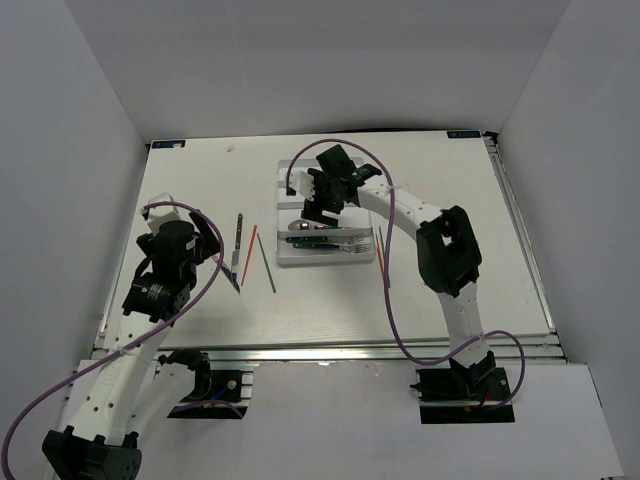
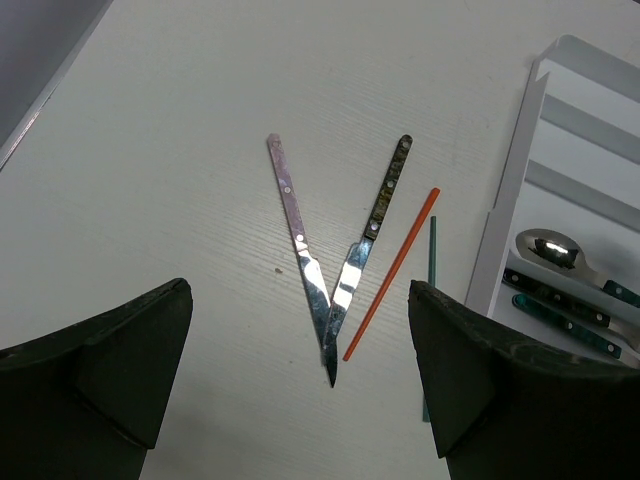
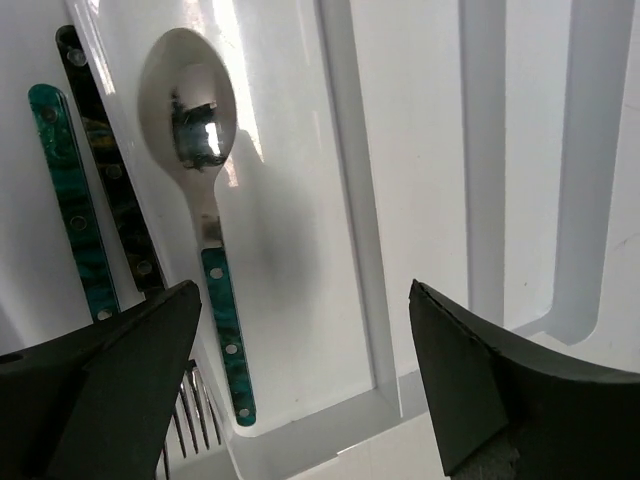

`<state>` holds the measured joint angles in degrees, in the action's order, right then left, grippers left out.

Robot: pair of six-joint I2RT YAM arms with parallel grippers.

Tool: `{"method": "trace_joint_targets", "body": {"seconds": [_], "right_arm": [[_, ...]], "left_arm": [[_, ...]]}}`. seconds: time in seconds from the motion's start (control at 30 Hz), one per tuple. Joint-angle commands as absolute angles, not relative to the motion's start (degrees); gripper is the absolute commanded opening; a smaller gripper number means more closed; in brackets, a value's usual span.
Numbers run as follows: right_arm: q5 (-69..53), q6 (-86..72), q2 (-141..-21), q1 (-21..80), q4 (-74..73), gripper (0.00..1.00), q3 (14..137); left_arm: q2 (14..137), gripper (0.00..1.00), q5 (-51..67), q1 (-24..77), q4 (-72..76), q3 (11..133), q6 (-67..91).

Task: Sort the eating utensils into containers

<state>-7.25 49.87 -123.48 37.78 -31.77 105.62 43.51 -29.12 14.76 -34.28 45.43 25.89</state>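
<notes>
Right claw (image 3: 305, 290): spread wide, nothing held, hanging low over the tray (image 3: 350, 200).
Below it: a spoon (image 3: 190, 110) with a teal grip lies lengthwise in one compartment, its bowl away from the claw.
Right of the spoon: a raised divider (image 3: 345, 150), then two bare compartments with room to drop in.
Left of the spoon: a dark handle (image 3: 105, 170) and a teal handle (image 3: 70, 210) side by side. Whether a divider parts them from the spoon I cannot tell.
Near rim: fork (image 3: 192, 420) tines peek out just beside the claw's left finger.
Left claw (image 2: 297, 292): fully open, gripping nothing, above loose pieces on the tabletop (image 2: 150, 150).
Under it: a pink-handled knife (image 2: 288, 195) and a dark-handled knife (image 2: 388, 185) form a V, with the blade tips meeting toward the claw.
Beside them: an orange chopstick (image 2: 395, 265) runs along the dark-handled knife's blade, apart from it.
Further out: a green chopstick (image 2: 432, 250) lies close to the tray's outer wall.
Open room: bare tabletop stretches left of the knives as far as the edge. In the top view, more lies to the right of the tray.
</notes>
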Motion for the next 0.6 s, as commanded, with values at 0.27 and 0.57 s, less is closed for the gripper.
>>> {"method": "trace_joint_targets", "body": {"seconds": [0.27, 0.57], "right_arm": [[24.94, 4.73, -98.65, 36.13, -7.1, 0.89, 89.67], [20.11, -12.03, -78.26, 32.7, -13.97, 0.89, 67.08]], "left_arm": [[43.15, 0.98, -29.18, 14.94, -33.75, 45.35, 25.66], [46.84, 0.98, -29.53, 15.03, -34.8, 46.23, 26.1]]}}
